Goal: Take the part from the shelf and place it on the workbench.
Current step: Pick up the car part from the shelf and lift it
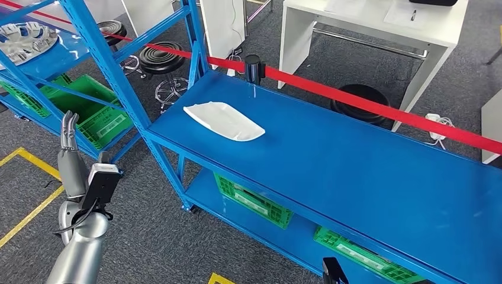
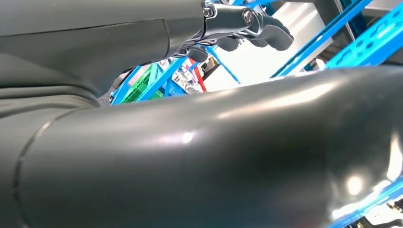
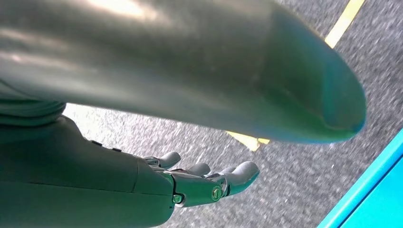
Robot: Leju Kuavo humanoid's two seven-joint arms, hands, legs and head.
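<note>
Left hand [image 1: 69,133] raised, fingers apart, empty, beside blue shelf [image 1: 95,53]

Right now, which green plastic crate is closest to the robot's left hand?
The green plastic crate under the left blue shelf, just beside the left hand. The other two green crates sit under the blue workbench, farther right.

Head view. A blue counter [image 1: 355,171] spans the centre and right of the frame, bearing one white part [image 1: 224,120] near its upper-left end. A blue shelf [image 1: 53,56] at upper left carries a silver wheel cover [image 1: 23,40].
</note>
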